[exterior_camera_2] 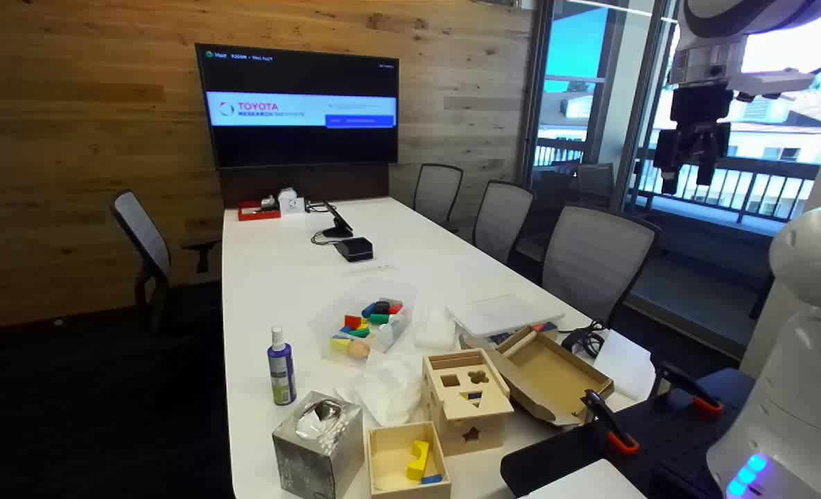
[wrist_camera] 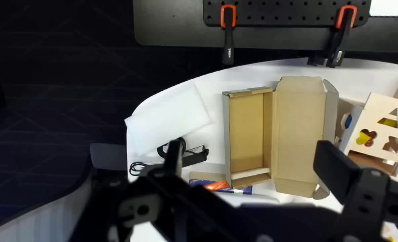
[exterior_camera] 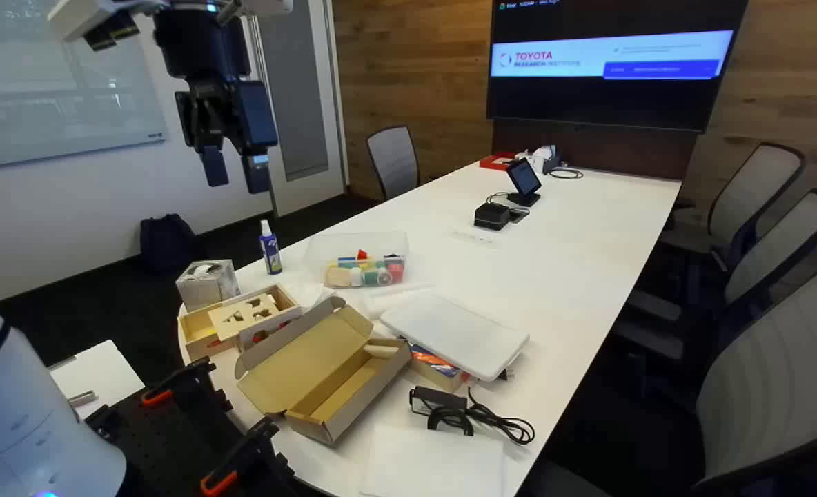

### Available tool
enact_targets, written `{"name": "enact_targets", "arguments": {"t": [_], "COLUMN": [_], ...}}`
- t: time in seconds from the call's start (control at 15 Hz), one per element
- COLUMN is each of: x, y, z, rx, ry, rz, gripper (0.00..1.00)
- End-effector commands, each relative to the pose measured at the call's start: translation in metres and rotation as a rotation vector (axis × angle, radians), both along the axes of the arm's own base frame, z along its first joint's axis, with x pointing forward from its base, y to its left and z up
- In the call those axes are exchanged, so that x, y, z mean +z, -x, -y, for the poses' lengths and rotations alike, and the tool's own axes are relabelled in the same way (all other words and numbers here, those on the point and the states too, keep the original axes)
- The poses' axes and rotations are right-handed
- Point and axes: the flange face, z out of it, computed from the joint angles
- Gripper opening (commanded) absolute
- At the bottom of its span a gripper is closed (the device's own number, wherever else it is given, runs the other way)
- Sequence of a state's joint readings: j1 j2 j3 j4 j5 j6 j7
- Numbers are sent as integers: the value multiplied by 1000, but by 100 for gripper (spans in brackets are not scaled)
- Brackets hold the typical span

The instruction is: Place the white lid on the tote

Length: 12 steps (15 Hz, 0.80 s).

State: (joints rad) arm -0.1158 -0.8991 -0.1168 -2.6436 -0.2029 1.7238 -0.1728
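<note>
Presently, in an exterior view, I hold the gripper point(exterior_camera: 237, 174) well above the height of the table point(exterior_camera: 553, 255), its fingers point(exterior_camera: 257, 178) spread around a bare gap. The white lid point(exterior_camera: 457, 335) lies partly over a blue-and-orange printed item point(exterior_camera: 430, 357), next to the opened cardboard box point(exterior_camera: 312, 355). The tote point(exterior_camera: 381, 241) stands on the table apart from the lid, coloured blocks point(exterior_camera: 370, 277) inside.

Also in an exterior view: tote near the spray bottle point(exterior_camera_2: 282, 371); a wooden shape sorter point(exterior_camera_2: 455, 407) stands beside the cardboard box.

Wrist view: fingers wide apart, cardboard box visible below between them, power adapter point(wrist_camera: 195, 156) partly behind one finger. The lid is mostly hidden here behind the gripper.
</note>
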Motion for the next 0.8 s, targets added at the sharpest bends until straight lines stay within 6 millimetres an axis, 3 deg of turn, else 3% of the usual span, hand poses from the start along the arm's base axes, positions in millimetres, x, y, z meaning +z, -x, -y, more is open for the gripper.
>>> {"name": "enact_targets", "arguments": {"t": [0.0, 0.13, 0.27, 0.47, 0.73], "x": [1, 4, 15, 21, 6], "y": [0, -4, -21, -73, -134], "z": [0, -1, -8, -38, -83], "rx": [0, -17, -22, -33, -21], "ry": [0, 1, 28, 99, 220], "rz": [-1, -2, 12, 0, -24], "gripper": [100, 100, 100, 100, 100]}}
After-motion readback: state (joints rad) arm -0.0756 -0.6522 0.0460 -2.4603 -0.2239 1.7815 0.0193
